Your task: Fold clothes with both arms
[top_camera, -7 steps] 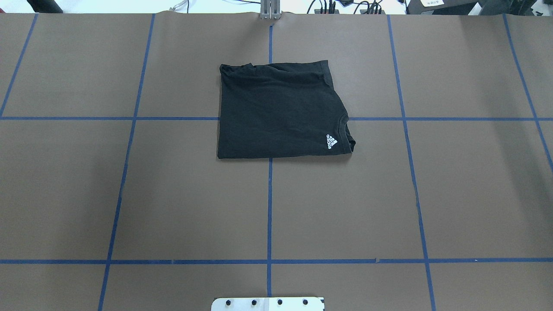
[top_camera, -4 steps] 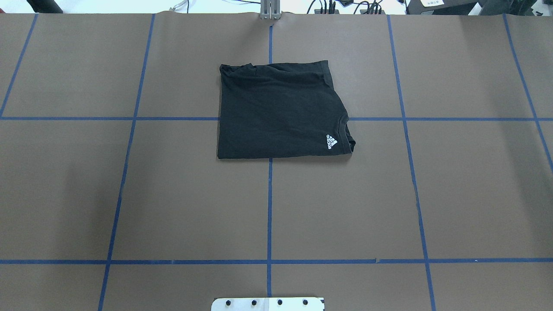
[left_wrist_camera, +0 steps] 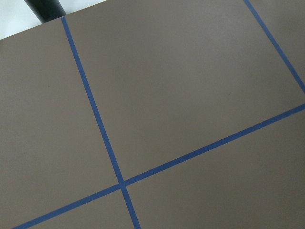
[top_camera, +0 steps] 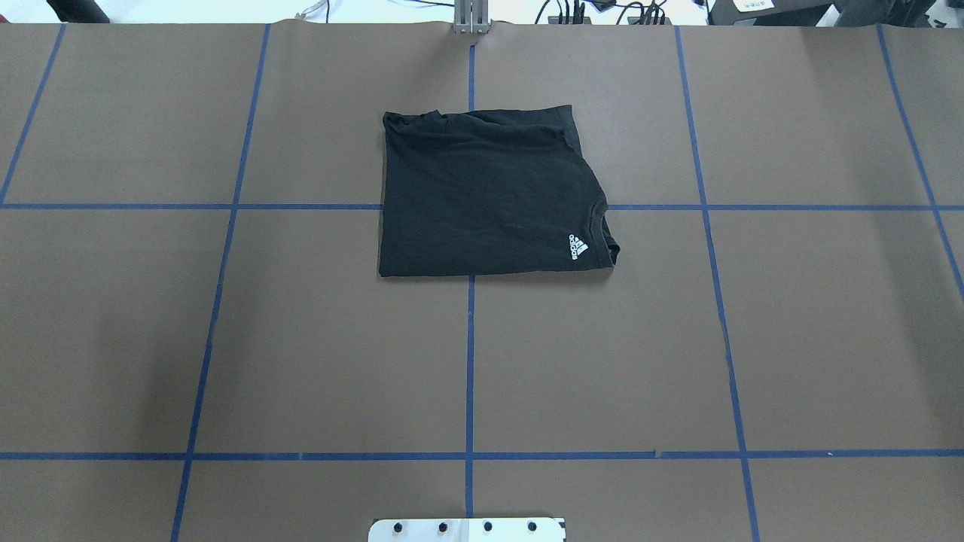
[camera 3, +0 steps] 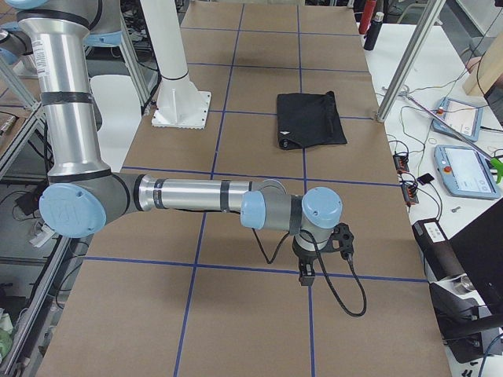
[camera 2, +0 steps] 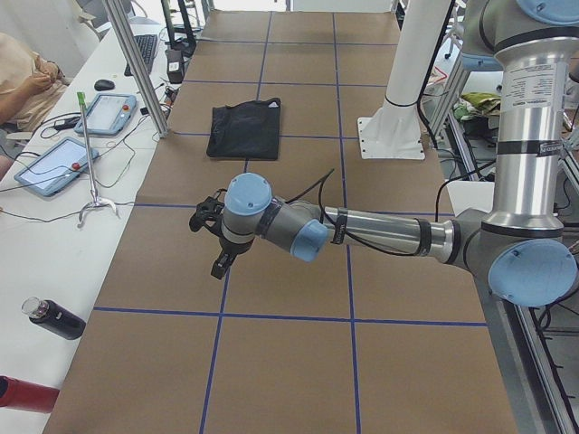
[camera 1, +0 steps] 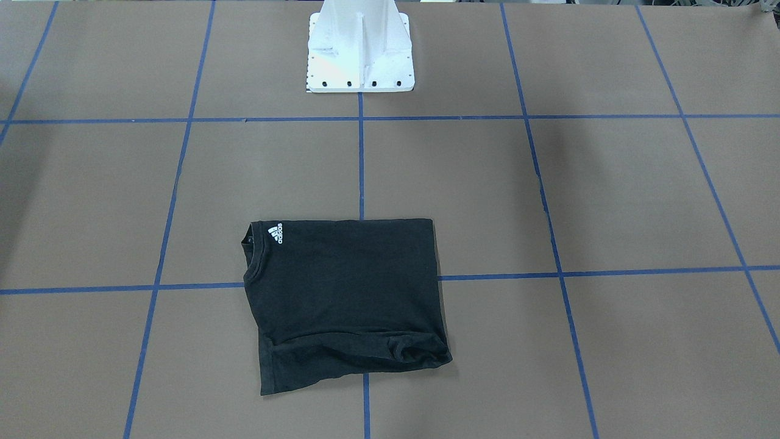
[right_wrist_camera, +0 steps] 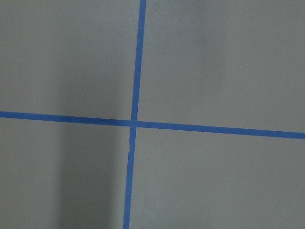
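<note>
T-shirt (top_camera: pixel 489 192): black, folded into a compact rectangle, flat on the brown table (top_camera: pixel 226 339); front print hidden, only the small white logo (top_camera: pixel 578 247) shows near the collar
Where it lies: on the half of the table away from the white pedestal base (camera 1: pixel 359 49), across the central blue tape line (top_camera: pixel 470 361); a little more of it sits on the robot's right
Long axis: by my reading it runs left to right across the table; collar end toward the robot's right, the rumpled far edge toward the operators' side
Left gripper (camera 2: pixel 217 258): hangs above the table toward its left end, pointing down, well apart from the T-shirt; cannot tell whether the jaws are released or clenched; nothing appears to be held
Right gripper (camera 3: pixel 304 273): mirrors it toward the right end, also well apart from the cloth; jaw state cannot be told either
Wrist views: brown table and blue tape, plus a dark post and white surface at the left view's top corner; no cloth, no fingers
Key relation: the T-shirt lies inward from both grippers, toward the table's centre; neither arm is clearly nearer, though the collar end favours the right
Progress: folding looks finished or nearly so; any tidying calls for both arms to reach inward
</note>
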You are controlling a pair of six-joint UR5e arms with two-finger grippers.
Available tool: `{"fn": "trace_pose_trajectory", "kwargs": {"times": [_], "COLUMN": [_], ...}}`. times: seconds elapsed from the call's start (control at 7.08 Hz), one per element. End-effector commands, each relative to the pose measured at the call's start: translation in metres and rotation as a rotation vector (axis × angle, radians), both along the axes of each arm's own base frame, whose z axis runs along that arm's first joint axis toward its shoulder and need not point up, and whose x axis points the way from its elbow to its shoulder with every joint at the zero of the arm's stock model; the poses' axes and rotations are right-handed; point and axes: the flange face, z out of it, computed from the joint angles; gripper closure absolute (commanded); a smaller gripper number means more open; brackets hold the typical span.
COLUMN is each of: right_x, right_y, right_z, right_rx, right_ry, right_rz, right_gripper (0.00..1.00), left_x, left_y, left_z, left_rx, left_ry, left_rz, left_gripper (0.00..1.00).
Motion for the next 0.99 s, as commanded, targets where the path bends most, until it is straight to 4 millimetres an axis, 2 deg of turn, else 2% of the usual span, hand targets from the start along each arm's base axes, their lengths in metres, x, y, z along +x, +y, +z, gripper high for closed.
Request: {"fn": "trace_pose_trajectory", "kwargs": {"times": [0.0,0.14,0.28,0.56,0.85], "right_x": [-0.019,-0.021,-0.024,-0.033,-0.033], "right_y": [0.004,0.037,0.037,0.035,0.046], "right_z": [-0.041,-0.032,-0.036,-0.037,-0.024], "right_rx": [-0.007,-0.017,0.012,-0.002,-0.02], "right_ry": [0.013,0.008,0.011,-0.024,-0.008], "right_rz": [-0.026,-0.028,-0.035,-0.036,-0.04], "right_gripper": [0.0,0.0,0.0,0.0,0.0], "left_x": [-0.001,0.0,-0.001,-0.002,-0.001], "left_y": [0.0,0.003,0.007,0.027,0.025], "left_z": [-0.008,-0.004,-0.014,0.011,0.028], "left_rx": [0.015,0.006,0.03,-0.022,-0.118], "left_ry": [-0.002,0.001,0.003,0.0,0.019], "left_rz": [-0.003,-0.001,-0.001,-0.003,-0.06], "left_gripper": [0.0,0.0,0.0,0.0,0.0]}}
